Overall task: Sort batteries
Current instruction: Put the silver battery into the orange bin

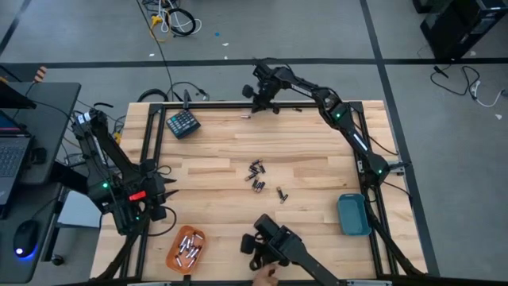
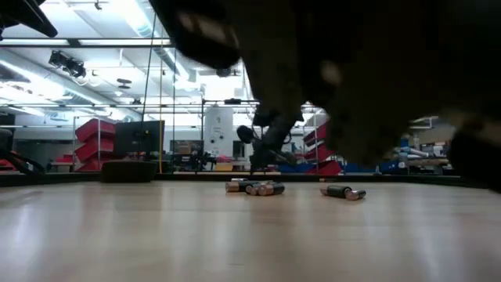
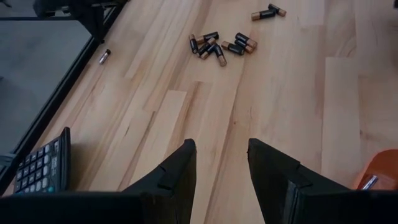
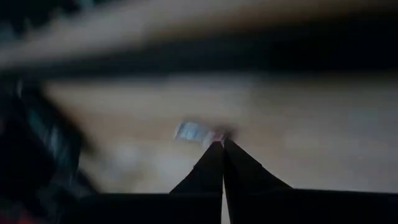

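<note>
Several batteries (image 1: 255, 176) lie in a loose cluster mid-table, with two more (image 1: 282, 193) just to its right; the low view shows the cluster (image 2: 254, 187) and the left wrist view shows it too (image 3: 217, 46). One stray battery (image 1: 246, 117) lies near the far edge. My right gripper (image 1: 258, 107) is shut and slants down at that far edge, a small pale battery (image 4: 189, 132) just off its tips (image 4: 221, 143). My left gripper (image 3: 221, 162) hangs open over bare wood at the table's left, with nothing between its fingers. My right gripper's shut fingertips (image 4: 214, 152) slant down next to the small pale battery (image 4: 189, 132), which lies on the wood by the far edge. The view is blurred, so I cannot tell whether the tips touch it.
An orange tray (image 1: 176, 256) holding several batteries stands at the near left, a blue tray (image 1: 353, 214) at the right. A dark calculator (image 1: 182, 123) lies at the far left. A dark fixture (image 1: 270, 246) stands at the near edge. A black frame (image 1: 151, 143) rims the table.
</note>
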`<state>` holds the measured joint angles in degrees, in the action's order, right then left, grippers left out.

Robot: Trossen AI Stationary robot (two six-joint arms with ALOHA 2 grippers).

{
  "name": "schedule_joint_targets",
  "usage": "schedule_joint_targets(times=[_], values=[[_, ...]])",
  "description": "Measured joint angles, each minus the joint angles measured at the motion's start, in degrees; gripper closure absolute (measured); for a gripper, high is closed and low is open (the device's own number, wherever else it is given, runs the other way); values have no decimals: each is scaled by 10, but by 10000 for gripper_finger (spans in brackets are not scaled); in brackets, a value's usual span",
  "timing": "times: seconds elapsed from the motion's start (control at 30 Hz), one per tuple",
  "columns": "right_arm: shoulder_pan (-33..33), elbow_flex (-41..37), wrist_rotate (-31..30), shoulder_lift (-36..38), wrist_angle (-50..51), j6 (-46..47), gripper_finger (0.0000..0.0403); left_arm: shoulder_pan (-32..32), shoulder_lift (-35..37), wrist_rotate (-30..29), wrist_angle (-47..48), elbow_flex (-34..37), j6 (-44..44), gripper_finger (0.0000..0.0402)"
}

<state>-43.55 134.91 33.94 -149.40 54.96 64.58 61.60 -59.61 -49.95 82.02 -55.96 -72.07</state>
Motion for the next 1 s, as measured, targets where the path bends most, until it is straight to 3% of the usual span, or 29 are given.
schedule_joint_targets(times=[0.07, 0.2, 0.33, 0.63, 1.0], values=[[-5, 0, -27, -2, -2, 0, 400, 0, 0, -1, 0, 0, 0, 259], [-5, -22, -2, -11, -31, -11, 398, 0, 0, -1, 0, 0, 0, 259], [-3, -21, -17, -10, -69, -6, 401, 0, 0, -2, 1, 0, 0, 259], [15, -22, -39, -10, -42, -48, 400, 0, 0, -2, 1, 0, 0, 259], [18, -22, 56, -10, 11, -178, 398, 0, 0, -4, -3, 0, 0, 259]])
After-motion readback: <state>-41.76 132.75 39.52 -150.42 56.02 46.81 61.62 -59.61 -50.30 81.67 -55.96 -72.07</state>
